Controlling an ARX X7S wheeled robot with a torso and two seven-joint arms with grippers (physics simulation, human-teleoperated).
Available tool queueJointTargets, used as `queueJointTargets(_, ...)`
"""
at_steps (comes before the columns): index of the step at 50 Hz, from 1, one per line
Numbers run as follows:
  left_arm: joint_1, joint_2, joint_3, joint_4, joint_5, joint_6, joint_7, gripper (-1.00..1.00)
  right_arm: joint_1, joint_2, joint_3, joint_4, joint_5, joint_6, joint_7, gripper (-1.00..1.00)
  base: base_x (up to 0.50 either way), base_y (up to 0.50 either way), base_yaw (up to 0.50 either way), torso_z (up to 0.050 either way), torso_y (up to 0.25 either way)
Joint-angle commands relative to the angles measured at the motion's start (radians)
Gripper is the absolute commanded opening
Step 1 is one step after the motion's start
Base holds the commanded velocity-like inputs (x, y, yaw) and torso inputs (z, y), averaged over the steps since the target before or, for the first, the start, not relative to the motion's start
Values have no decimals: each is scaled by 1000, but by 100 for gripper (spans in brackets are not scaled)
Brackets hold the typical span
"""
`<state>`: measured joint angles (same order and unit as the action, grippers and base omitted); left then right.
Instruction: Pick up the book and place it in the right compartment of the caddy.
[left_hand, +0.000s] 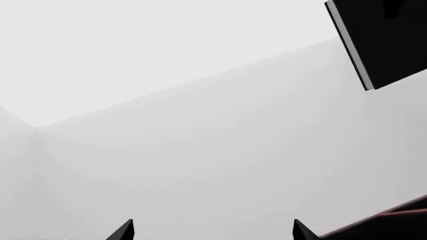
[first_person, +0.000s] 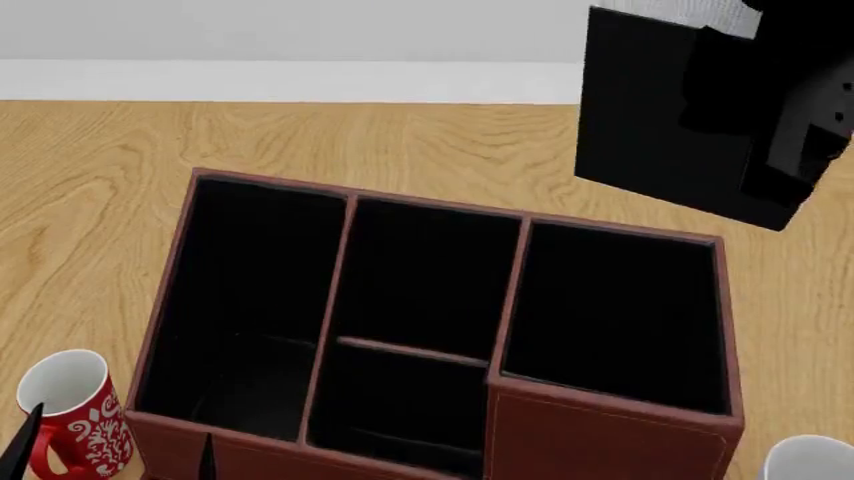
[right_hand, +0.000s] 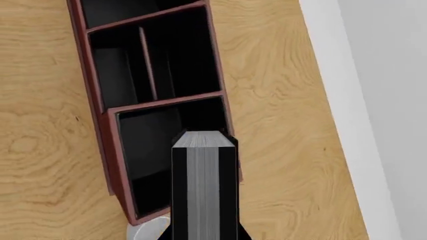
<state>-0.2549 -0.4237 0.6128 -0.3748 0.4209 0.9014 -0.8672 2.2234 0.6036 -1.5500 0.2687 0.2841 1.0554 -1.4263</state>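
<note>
The black book (first_person: 661, 110) hangs in the air above the back right of the caddy (first_person: 587, 430), with my right gripper (first_person: 787, 110) shut on it. In the right wrist view the book's (right_hand: 203, 190) white page edges face up, and the right gripper (right_hand: 205, 235) clamps its two covers. Below it lies the right compartment (right_hand: 160, 150), black-lined with taller reddish-brown walls. The head view shows that compartment (first_person: 614, 310) holding nothing. My left gripper (left_hand: 213, 231) is open with nothing between its fingers. It stays low at the caddy's front left (first_person: 114, 455).
A red patterned mug (first_person: 67, 410) stands by the caddy's front left corner. A white mug (first_person: 807, 460) stands at its front right. Wood-grain tabletop (first_person: 80, 180) surrounds the caddy, and a white wall runs behind the table.
</note>
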Motion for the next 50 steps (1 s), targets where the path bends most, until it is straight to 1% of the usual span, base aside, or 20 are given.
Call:
queueJointTargets(1,0,-1,2,1,-3,-3,-11,100,-91,-26,7,-52,-13,18,57,-100,0,0,0,0,0)
queueJointTargets(13,1,-2,5,4,-6,-10,-18,100,-185,-48,35,-65,6,6,127,-100,0,0,0,0,1)
queueJointTargets(50,1,-7,14,13,-6,-29,-37,100,-316,-12,24,-92,10,-38,214,-100,0,0,0,0,1)
